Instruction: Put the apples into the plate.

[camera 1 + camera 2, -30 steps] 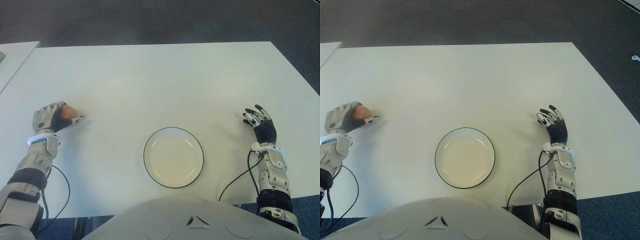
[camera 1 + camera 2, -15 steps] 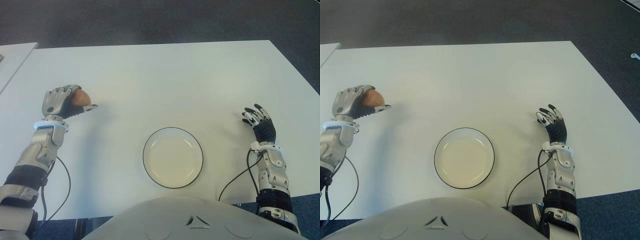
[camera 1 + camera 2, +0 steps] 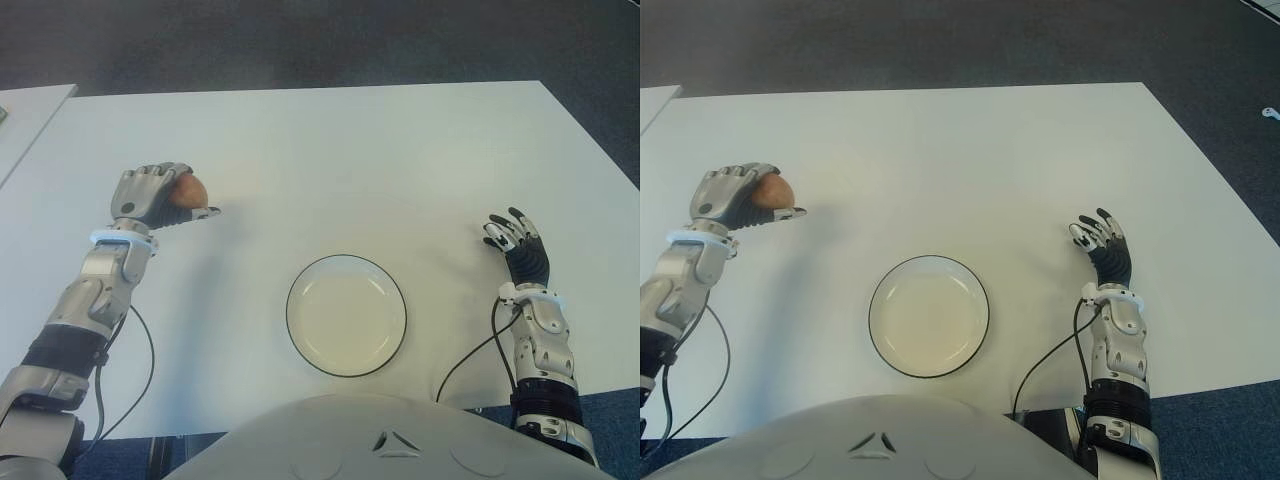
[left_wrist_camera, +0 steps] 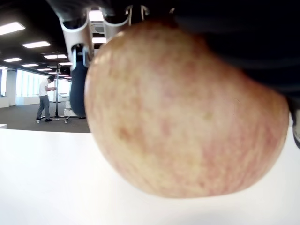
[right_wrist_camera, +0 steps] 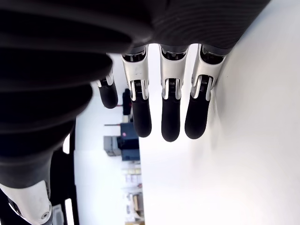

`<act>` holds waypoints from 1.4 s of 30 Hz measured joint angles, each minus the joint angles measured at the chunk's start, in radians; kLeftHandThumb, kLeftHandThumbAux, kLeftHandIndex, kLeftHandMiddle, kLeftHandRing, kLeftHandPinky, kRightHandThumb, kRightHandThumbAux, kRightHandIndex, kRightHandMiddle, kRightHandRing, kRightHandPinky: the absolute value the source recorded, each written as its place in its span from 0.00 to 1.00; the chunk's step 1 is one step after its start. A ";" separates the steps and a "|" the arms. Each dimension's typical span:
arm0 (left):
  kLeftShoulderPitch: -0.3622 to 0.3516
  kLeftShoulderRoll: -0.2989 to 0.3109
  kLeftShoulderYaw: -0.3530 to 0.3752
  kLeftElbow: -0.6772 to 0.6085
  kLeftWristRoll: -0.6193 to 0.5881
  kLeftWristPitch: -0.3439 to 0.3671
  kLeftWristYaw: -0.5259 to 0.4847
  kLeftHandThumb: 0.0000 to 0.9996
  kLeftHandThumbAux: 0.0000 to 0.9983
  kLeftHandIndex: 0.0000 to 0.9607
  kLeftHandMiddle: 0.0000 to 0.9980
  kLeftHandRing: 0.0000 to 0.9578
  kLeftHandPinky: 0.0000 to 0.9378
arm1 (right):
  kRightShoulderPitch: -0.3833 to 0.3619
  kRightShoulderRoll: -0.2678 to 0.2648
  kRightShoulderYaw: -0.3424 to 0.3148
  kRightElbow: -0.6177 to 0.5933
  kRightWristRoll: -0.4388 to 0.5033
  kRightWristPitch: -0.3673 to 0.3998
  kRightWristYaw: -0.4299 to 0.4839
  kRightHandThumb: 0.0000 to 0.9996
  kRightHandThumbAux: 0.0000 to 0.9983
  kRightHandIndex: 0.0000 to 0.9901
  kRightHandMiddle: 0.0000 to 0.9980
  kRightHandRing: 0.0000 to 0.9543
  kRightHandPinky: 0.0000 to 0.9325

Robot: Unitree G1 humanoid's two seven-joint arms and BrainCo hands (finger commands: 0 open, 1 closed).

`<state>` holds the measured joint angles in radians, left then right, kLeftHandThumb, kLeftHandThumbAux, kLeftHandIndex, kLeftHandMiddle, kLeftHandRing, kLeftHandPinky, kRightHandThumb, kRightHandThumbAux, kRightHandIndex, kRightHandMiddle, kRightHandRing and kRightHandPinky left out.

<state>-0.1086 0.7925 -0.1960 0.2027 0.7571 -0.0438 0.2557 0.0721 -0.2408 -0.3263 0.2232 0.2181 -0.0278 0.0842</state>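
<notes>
A reddish-yellow apple (image 3: 191, 189) is held in my left hand (image 3: 160, 197), whose fingers curl around it above the white table (image 3: 330, 160), at the left and a little beyond the plate. In the left wrist view the apple (image 4: 183, 117) fills most of the picture, clear of the tabletop. The white plate (image 3: 346, 314) with a dark rim sits empty near the table's front edge, to the right of the left hand. My right hand (image 3: 516, 240) shows to the right of the plate, its fingers (image 5: 168, 108) stretched out with nothing in them.
A second white table edge (image 3: 25, 110) shows at the far left. Dark carpet (image 3: 320, 40) lies beyond the table. Cables (image 3: 470, 355) trail from both wrists over the front edge. A person (image 4: 45, 98) stands far off in the room.
My left hand has lifted the apple off the table and carried it rightward and away from me, toward the plate's side. The right hand has stayed where it was.
</notes>
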 measured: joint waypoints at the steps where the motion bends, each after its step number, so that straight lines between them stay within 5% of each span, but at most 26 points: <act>1: -0.005 -0.002 -0.005 -0.004 0.008 -0.005 0.000 0.76 0.70 0.46 0.90 0.88 0.60 | 0.000 0.001 0.001 -0.001 0.000 0.000 0.001 0.28 0.66 0.13 0.29 0.30 0.32; 5: -0.024 -0.021 -0.023 -0.038 0.031 -0.016 -0.019 0.76 0.70 0.46 0.90 0.88 0.57 | 0.001 0.002 0.002 -0.003 0.000 0.003 0.004 0.28 0.66 0.13 0.28 0.30 0.31; 10: -0.057 -0.079 -0.062 -0.122 0.067 -0.013 -0.079 0.76 0.70 0.46 0.89 0.88 0.77 | 0.000 0.003 0.002 -0.004 0.000 0.003 0.004 0.29 0.66 0.13 0.28 0.30 0.31; 15: -0.088 -0.145 -0.101 -0.187 0.093 -0.011 -0.125 0.76 0.70 0.46 0.88 0.90 0.84 | 0.000 0.005 0.002 -0.007 0.000 0.007 -0.004 0.28 0.67 0.13 0.28 0.29 0.30; 30: -0.138 -0.308 -0.324 -0.231 0.261 -0.111 -0.163 0.76 0.69 0.46 0.87 0.90 0.92 | 0.005 0.014 0.013 -0.019 0.000 0.006 -0.005 0.26 0.68 0.12 0.27 0.28 0.30; 42: -0.146 -0.388 -0.357 -0.323 0.306 -0.120 -0.203 0.75 0.69 0.46 0.85 0.89 0.92 | 0.007 0.025 0.020 -0.021 -0.002 -0.004 -0.018 0.25 0.69 0.11 0.26 0.28 0.30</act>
<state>-0.2541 0.4050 -0.5533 -0.1204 1.0627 -0.1638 0.0527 0.0795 -0.2157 -0.3059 0.2020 0.2157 -0.0321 0.0661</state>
